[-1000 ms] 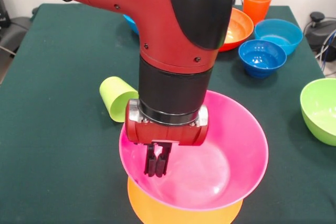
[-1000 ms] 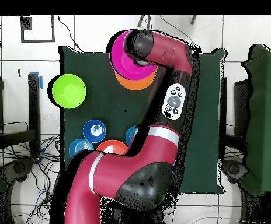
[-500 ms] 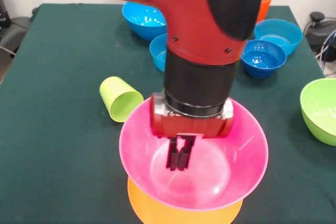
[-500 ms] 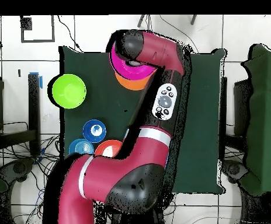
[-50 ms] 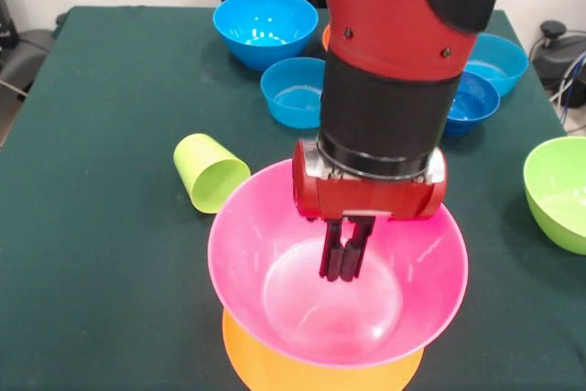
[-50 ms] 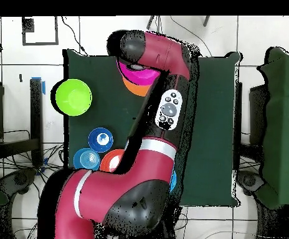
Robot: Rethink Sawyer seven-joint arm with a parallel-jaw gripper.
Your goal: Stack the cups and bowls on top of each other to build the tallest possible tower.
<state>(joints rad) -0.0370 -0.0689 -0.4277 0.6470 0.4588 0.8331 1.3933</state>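
Dark green counter (image 5: 101, 272) carries tipped lime cup (image 5: 210, 171), blue bowls (image 5: 265, 27), lime bowl (image 5: 558, 191), inverted light-orange bowl (image 5: 261, 365).

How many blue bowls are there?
4 glossy blue plastic bowls: one at the back, one before it, two at right partly behind the red and black arm. More could be hidden.

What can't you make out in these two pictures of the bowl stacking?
- Orange bowl under the pink bowl: front view, mostly covered by the pink one and cut by the bottom edge.
- Orange cup: front view, fully behind the arm.
- Pink bowl's inside: overhead view, the arm covers most of it.
- Lime green bowl: front view, cut by the right edge.
- Gripper: overhead view, hidden under the arm; front view shows the fingers together, nothing between them.
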